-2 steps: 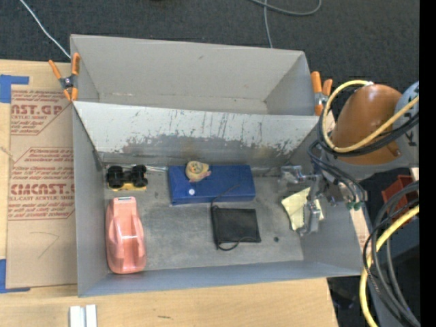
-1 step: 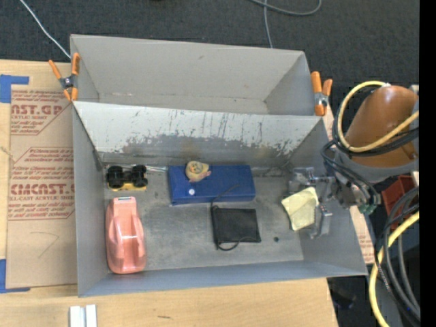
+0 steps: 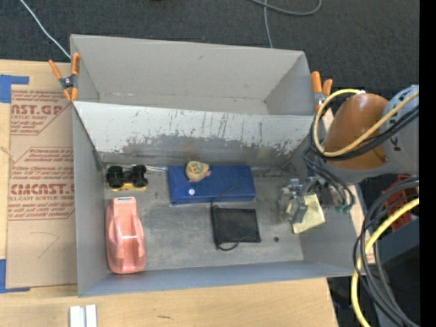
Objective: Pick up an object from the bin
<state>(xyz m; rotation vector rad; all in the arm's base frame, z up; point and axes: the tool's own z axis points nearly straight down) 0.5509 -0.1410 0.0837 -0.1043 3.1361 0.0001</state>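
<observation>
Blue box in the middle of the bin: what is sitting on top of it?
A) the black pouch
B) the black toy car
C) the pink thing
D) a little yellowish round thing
D: a small yellowish round thing rests on the blue box, near its upper left corner. The black toy car stands apart on the bin floor to the box's left.

A robotics lab — a cabled robot arm [image 3: 357,131] beside a grey metal bin [image 3: 204,80], dark carpet [image 3: 381,19] behind.
</observation>
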